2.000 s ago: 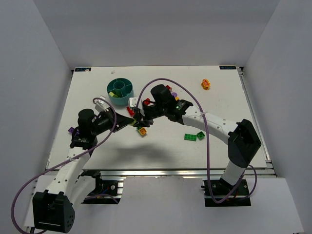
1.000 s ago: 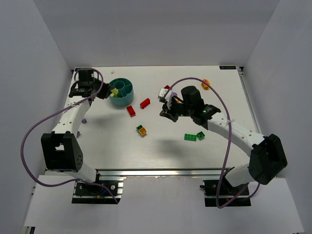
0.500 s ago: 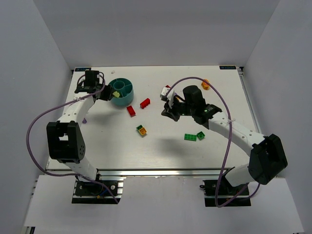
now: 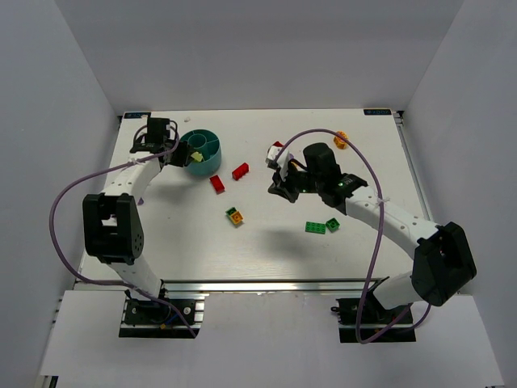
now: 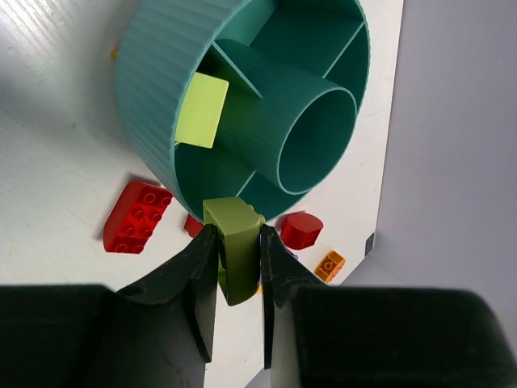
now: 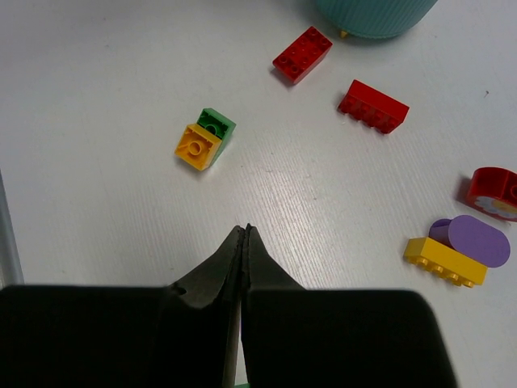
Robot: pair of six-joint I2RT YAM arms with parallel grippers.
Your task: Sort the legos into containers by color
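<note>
The teal cup (image 4: 203,150) stands at the far left of the table. My left gripper (image 4: 181,151) is shut on a yellow-green lego (image 5: 234,250), held at the cup's rim (image 5: 149,121) in the left wrist view. Another yellow-green lego (image 5: 202,111) lies in one compartment. My right gripper (image 4: 275,187) is shut and empty above the table's middle; its closed tips (image 6: 245,229) hover over bare surface. Two red legos (image 4: 241,170) (image 4: 216,183) lie right of the cup. An orange-and-green lego (image 4: 235,216) lies nearer the front.
A flat green plate (image 4: 315,227) and a green lego (image 4: 332,224) lie under my right arm. An orange piece (image 4: 340,140) sits at the far right. A yellow lego (image 6: 440,260) with a purple piece (image 6: 477,241) and a red round piece (image 6: 494,190) lie nearby.
My left arm has swung from the table's middle to the cup with the yellow-green lego. My right arm has drawn back to the right and barely moved lately.
</note>
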